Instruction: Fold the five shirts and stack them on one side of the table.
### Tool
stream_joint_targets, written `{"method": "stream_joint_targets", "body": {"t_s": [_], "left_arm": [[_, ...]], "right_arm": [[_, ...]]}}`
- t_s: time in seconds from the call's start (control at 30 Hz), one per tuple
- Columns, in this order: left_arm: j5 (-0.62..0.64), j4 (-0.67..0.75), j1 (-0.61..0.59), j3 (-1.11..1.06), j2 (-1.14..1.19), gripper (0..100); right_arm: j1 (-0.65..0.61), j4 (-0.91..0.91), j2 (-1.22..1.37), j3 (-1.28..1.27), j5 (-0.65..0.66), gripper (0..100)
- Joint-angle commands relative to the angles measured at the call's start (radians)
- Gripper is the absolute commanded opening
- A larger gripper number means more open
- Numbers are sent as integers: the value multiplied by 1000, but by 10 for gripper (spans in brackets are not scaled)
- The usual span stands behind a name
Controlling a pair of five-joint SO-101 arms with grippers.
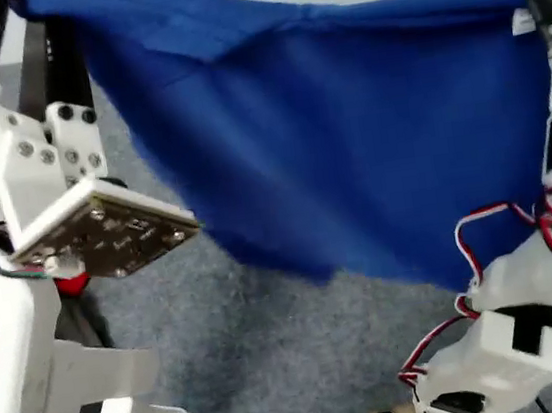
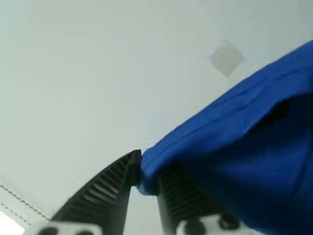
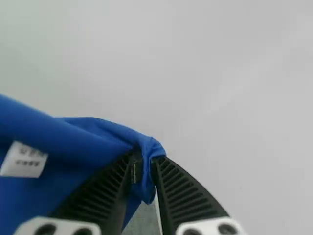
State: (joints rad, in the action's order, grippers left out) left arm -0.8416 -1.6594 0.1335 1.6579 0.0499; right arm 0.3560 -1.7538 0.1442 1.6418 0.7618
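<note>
A bright blue cloth shirt (image 1: 349,147) hangs spread out in the air between the two arms, above the grey felt-like counter (image 1: 274,358). Its top edge runs nearly straight across the high view from one arm to the other, and the cloth falls from that edge in a broad sheet with soft slanting creases. The lower edge slopes down towards the right arm (image 1: 533,326). It appears to hang clear of the counter, though the blur there makes this uncertain.

The left jaws are closed almost fully, and their black ribbed faces pinch a folded, seamed corner of the blue shirt (image 2: 254,161). The rest of the cloth trails away from them against a pale plain surface that has a small grey square patch (image 2: 226,58) on it.

The right jaws are likewise nearly closed, with only the thickness of the cloth between them. They grip a bunched corner of the blue shirt (image 3: 68,142), and a little nub of cloth pokes out past their tips. A small white sewn-in label (image 3: 22,159) sits on the shirt close to that grip. From above, the same label (image 1: 523,23) shows at the top edge beside the right arm.

The left arm (image 1: 29,327), white with a bare camera board (image 1: 103,233) on its wrist, rises along the opposite side of the shirt. Red and white wires (image 1: 482,242) loop along the right arm.
</note>
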Motion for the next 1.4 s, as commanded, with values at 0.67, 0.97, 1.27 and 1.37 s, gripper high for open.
{"method": "stream_joint_targets", "body": {"t_s": [0.67, 0.97, 1.27, 1.37], "left_arm": [[-28, 112, -126, 15, -178, 14], [2, -95, -126, 12, -258, 14], [107, -94, -166, -361, -253, 14], [110, -92, -152, -627, -250, 14]], "right_arm": [[44, -44, -189, -58, 100, 10], [-28, -41, -642, -651, 101, 10], [-194, -28, -846, -1246, 98, 10], [-255, 48, -832, -1465, 97, 9]]}}
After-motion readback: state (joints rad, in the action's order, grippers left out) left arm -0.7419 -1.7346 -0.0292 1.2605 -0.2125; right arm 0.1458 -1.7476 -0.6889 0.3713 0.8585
